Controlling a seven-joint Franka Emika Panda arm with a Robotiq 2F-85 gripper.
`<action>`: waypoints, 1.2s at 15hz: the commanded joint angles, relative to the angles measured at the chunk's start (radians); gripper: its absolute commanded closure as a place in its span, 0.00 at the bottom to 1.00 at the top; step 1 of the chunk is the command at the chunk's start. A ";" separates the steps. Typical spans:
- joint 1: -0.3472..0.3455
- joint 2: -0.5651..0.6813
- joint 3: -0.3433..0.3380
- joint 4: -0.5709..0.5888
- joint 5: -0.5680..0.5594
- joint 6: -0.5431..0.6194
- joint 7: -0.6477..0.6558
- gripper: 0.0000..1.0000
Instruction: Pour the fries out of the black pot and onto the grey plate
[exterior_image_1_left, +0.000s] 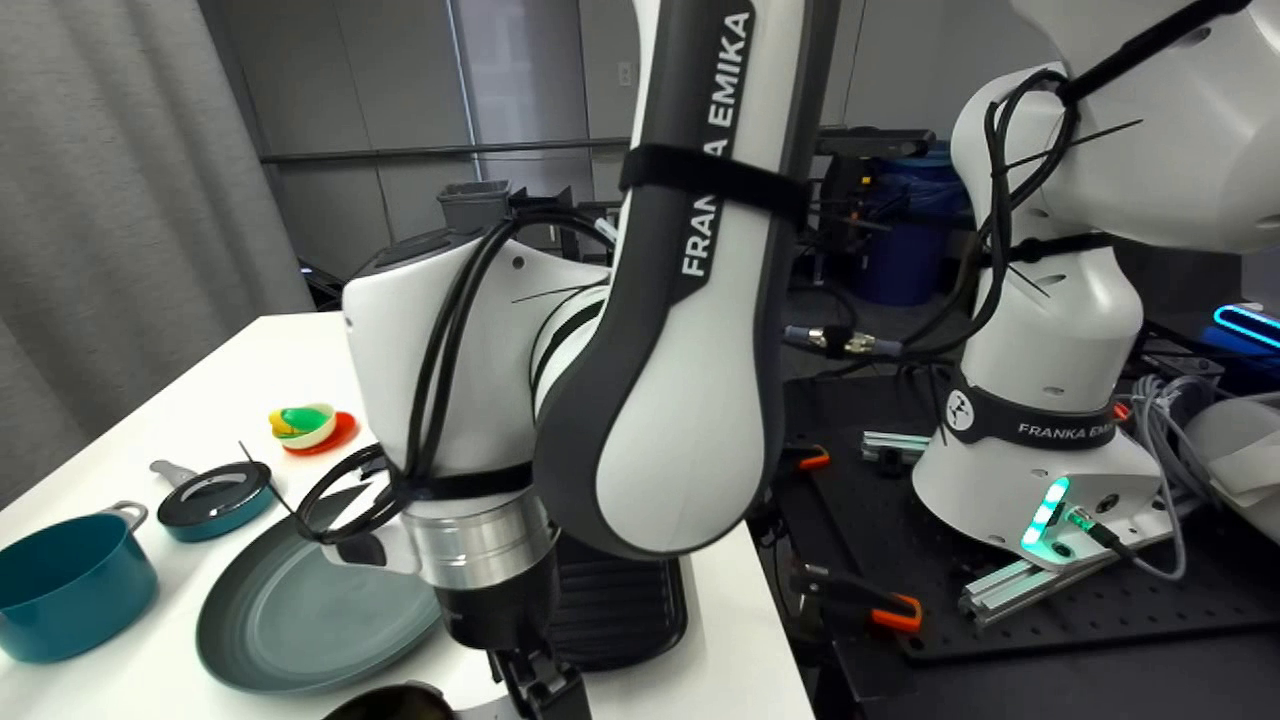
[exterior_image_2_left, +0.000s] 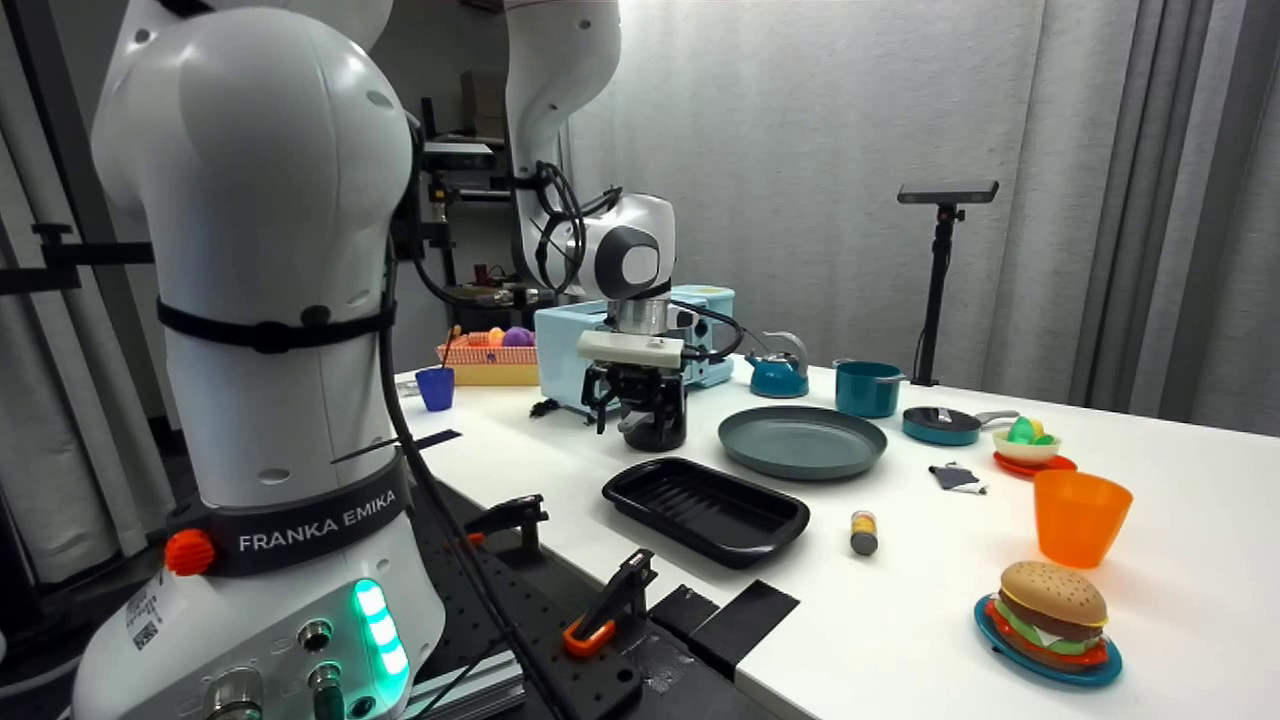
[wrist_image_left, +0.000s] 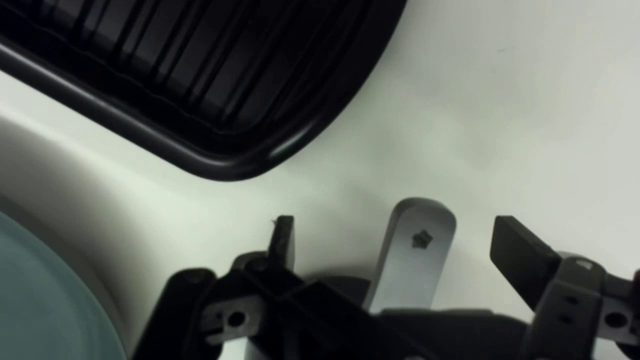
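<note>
The black pot (exterior_image_2_left: 658, 435) stands on the white table below my gripper, beside the grey plate. Its rim also shows at the bottom edge of an exterior view (exterior_image_1_left: 395, 704). Its grey handle (wrist_image_left: 416, 265), with a star-shaped mark, points out between my fingers in the wrist view. My gripper (wrist_image_left: 392, 237) is open, one finger on each side of the handle, with gaps on both sides. It also shows in both exterior views (exterior_image_1_left: 540, 685) (exterior_image_2_left: 618, 410). The grey plate (exterior_image_1_left: 330, 610) lies flat and also shows in an exterior view (exterior_image_2_left: 800, 442). The fries are hidden from view.
A ridged black grill pan (exterior_image_2_left: 705, 515) lies close to the gripper, also in the wrist view (wrist_image_left: 200, 60). A teal pot (exterior_image_2_left: 868, 390) and small skillet (exterior_image_2_left: 940, 427) stand beyond the plate. A light-blue toaster-like box (exterior_image_2_left: 570, 355) is behind the gripper. An orange cup (exterior_image_2_left: 1080, 515) stands farther off.
</note>
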 joint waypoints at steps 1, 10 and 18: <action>0.013 -0.008 -0.008 0.021 -0.081 -0.006 0.086 0.00; -0.005 -0.003 0.012 0.019 -0.120 -0.004 0.120 0.00; 0.002 -0.028 0.017 0.003 -0.119 -0.003 0.131 0.00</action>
